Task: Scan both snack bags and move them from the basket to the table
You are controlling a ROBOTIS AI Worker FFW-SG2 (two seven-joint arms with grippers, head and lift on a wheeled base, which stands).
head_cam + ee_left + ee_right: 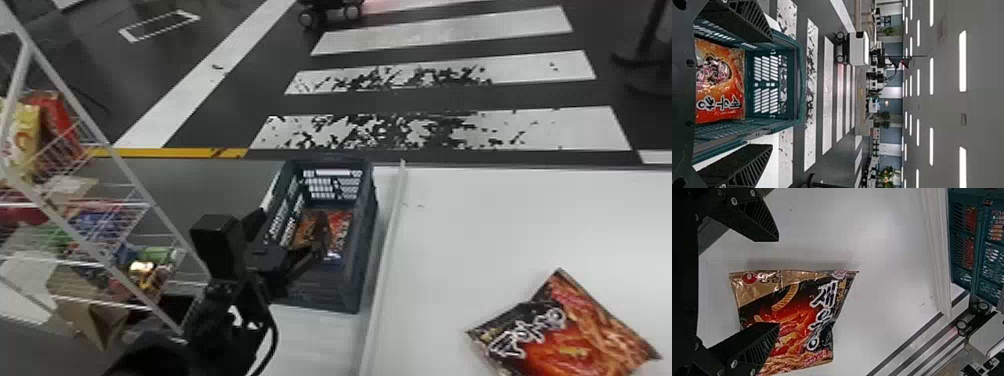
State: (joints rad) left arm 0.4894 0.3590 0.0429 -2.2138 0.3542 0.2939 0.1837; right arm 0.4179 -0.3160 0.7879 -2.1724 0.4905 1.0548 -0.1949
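Left gripper (770,93) is hovering at the basket (325,295), fingers well apart, while the orange-red snack bag (723,102) is lying inside. Doing this well is probably meaning easing down clear of the walls and pinching film gently, sparing the contents. Right gripper (778,282) is waiting, fingers parted, above the black-and-red snack bag (565,345), which is resting on the white table (475,225). Beyond, white floor stripes (440,30) are running across dark flooring; a wire rack (150,202) is standing left.
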